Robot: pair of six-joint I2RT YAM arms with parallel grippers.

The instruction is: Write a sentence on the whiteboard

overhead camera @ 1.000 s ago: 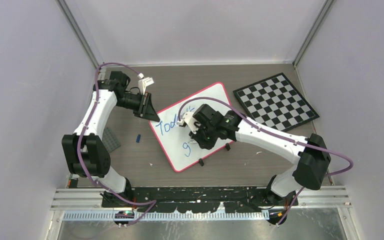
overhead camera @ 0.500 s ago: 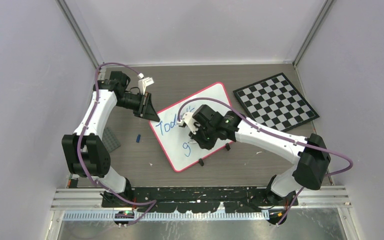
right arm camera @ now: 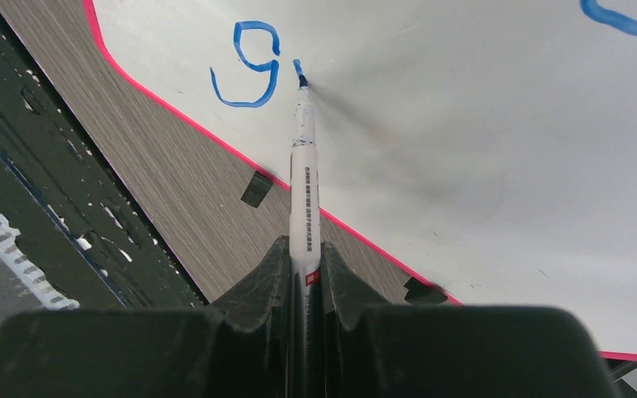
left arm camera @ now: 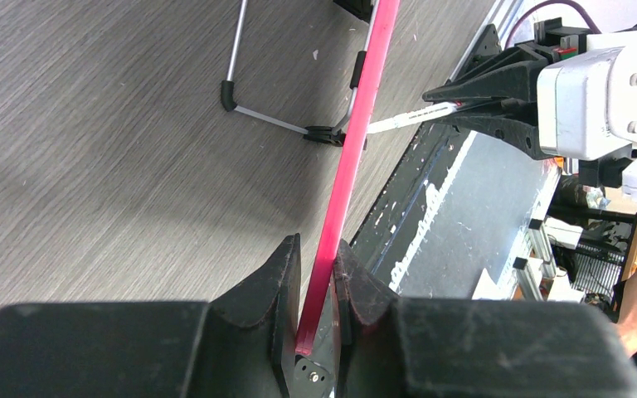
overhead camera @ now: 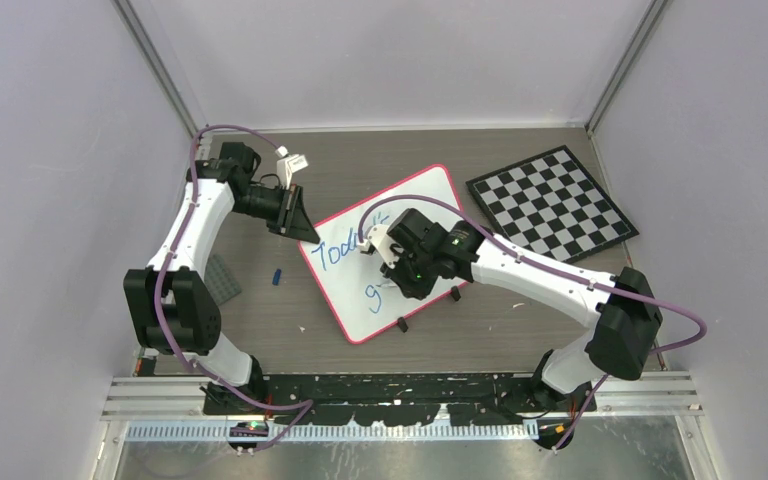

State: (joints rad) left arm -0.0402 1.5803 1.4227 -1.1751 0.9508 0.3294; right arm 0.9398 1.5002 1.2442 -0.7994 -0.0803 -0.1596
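Top external view: one whiteboard [overhead camera: 415, 195] mid-worktop, one checkerboard [overhead camera: 550, 203] far right. Both arms reach inward: the left end effector [left arm camera: 315, 249] pinches the whiteboard's frame, the right end effector [right arm camera: 305, 249] clamps one marker [right arm camera: 304, 166] touching it.

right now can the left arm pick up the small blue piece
Probably not: the left hand is clamped on the whiteboard edge. The small blue piece lies close by, nothing over it.

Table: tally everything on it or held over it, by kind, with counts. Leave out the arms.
whiteboard: 1
checkerboard: 1
marker: 1
small blue piece: 1
flat grey piece: 1
Total: 5
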